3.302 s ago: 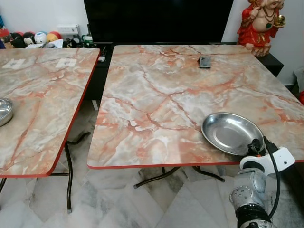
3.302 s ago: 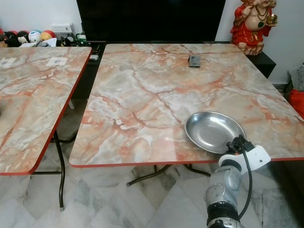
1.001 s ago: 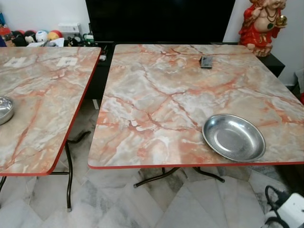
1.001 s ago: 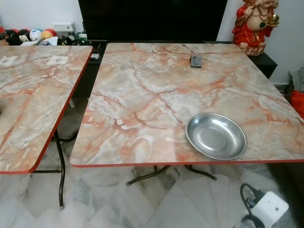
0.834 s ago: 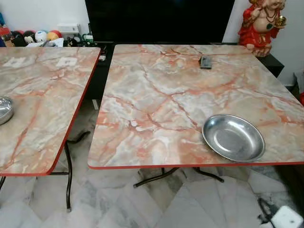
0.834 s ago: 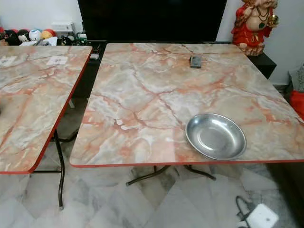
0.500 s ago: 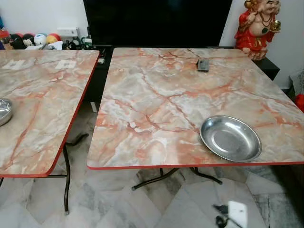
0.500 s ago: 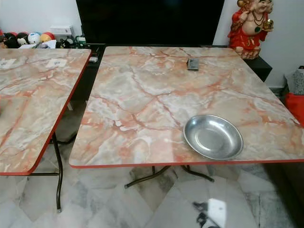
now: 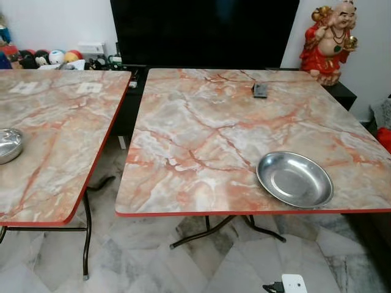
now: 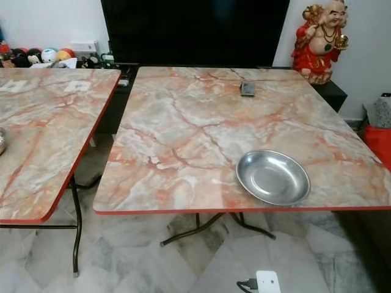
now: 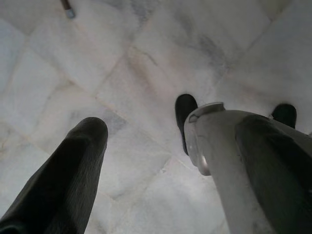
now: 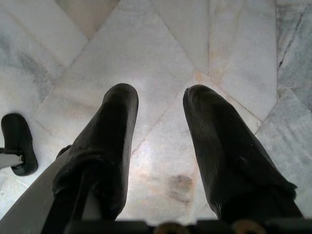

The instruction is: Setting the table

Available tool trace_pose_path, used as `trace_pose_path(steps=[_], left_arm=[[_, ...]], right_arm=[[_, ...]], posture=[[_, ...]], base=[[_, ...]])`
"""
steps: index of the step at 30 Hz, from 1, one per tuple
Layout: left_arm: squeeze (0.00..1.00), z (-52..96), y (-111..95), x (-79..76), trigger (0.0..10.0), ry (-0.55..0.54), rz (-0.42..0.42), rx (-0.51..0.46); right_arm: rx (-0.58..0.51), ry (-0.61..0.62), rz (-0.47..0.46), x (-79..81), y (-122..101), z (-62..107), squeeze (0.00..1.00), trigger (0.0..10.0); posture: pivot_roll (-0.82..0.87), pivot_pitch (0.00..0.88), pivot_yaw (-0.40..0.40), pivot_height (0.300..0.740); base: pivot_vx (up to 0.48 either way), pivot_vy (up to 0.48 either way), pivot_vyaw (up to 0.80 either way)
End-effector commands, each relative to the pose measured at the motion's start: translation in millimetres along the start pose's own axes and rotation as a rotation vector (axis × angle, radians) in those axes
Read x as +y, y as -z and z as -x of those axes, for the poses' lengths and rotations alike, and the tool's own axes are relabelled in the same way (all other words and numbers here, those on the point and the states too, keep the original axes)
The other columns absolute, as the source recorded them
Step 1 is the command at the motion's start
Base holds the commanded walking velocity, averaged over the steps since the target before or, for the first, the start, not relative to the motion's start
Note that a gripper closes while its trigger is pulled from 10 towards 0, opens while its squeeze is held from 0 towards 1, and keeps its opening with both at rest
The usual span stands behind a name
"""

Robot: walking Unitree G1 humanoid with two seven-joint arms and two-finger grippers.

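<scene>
Steel dish set on a marble table, both arms hung low.
Head views: a shallow steel dish [image 9: 294, 179] is seen near the marble table [image 9: 201, 128] front edge; judged light, rigid, slippery, best pinched at its rim. Wrist views: the left gripper [image 11: 146, 146] and right gripper [image 12: 160, 141] are parted, empty, above floor tiles [image 12: 161, 44].

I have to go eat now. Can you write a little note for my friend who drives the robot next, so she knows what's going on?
Right gripper: open, empty, hanging over the floor.
Left gripper: open, empty, hanging over the floor too.
Done: one steel plate sits near the front edge of the right table.
Left: a steel bowl waits on the left table. Probably fetch it next.
</scene>
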State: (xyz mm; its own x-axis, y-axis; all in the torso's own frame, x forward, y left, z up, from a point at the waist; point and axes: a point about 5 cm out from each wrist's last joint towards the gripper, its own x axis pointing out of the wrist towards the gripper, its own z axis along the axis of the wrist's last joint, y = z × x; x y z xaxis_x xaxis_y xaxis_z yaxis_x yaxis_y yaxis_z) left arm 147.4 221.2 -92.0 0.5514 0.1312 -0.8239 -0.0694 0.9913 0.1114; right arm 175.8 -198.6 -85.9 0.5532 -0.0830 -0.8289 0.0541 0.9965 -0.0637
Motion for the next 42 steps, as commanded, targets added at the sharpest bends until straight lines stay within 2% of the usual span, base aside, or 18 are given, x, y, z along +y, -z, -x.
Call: trace_pose_path(steps=[1,12,16,22,32,42], left_arm=[[0.0,1.5,6.3,3.1,10.0,-0.006,0.013,0.023],[0.0,1.0,3.3,4.3,10.0,-0.006,0.017,0.012],[0.0,0.7,2.4,3.6,10.0,-0.002,0.017,0.01],[0.0,0.3,1.2,2.6,10.0,-0.001,0.019,0.009],[0.0,-0.1,0.9,0.6,10.0,-0.004,0.039,0.013],[0.0,0.1,0.2,8.4,10.0,-0.014,0.038,0.019]], right_arm=[[0.021,-0.002,0.013,0.7,7.6,1.1,0.0,10.0],[-0.013,-0.022,0.034,1.8,-4.0,-0.7,0.0,10.0],[-0.027,0.0,0.059,-1.5,-7.1,-0.9,0.0,10.0],[-0.022,-0.001,0.005,-2.8,-8.8,-1.3,0.0,10.0],[-0.022,0.007,0.013,-4.0,-11.6,-1.7,0.0,10.0],[-0.042,-0.001,0.054,-3.6,-15.4,-1.9,0.0,10.0]], posture=[[-0.01,0.006,-0.034,0.74],[-0.01,0.0,-0.018,0.74],[-0.01,0.0,-0.017,0.74],[-0.01,0.014,-0.02,0.74],[0.0,0.04,-0.023,0.74],[0.01,0.059,-0.023,0.74]], base=[[0.0,0.0,0.0],[0.0,0.0,0.0],[0.0,0.0,0.78],[0.0,0.0,0.42],[0.0,0.0,0.0],[0.0,0.201,0.09]])
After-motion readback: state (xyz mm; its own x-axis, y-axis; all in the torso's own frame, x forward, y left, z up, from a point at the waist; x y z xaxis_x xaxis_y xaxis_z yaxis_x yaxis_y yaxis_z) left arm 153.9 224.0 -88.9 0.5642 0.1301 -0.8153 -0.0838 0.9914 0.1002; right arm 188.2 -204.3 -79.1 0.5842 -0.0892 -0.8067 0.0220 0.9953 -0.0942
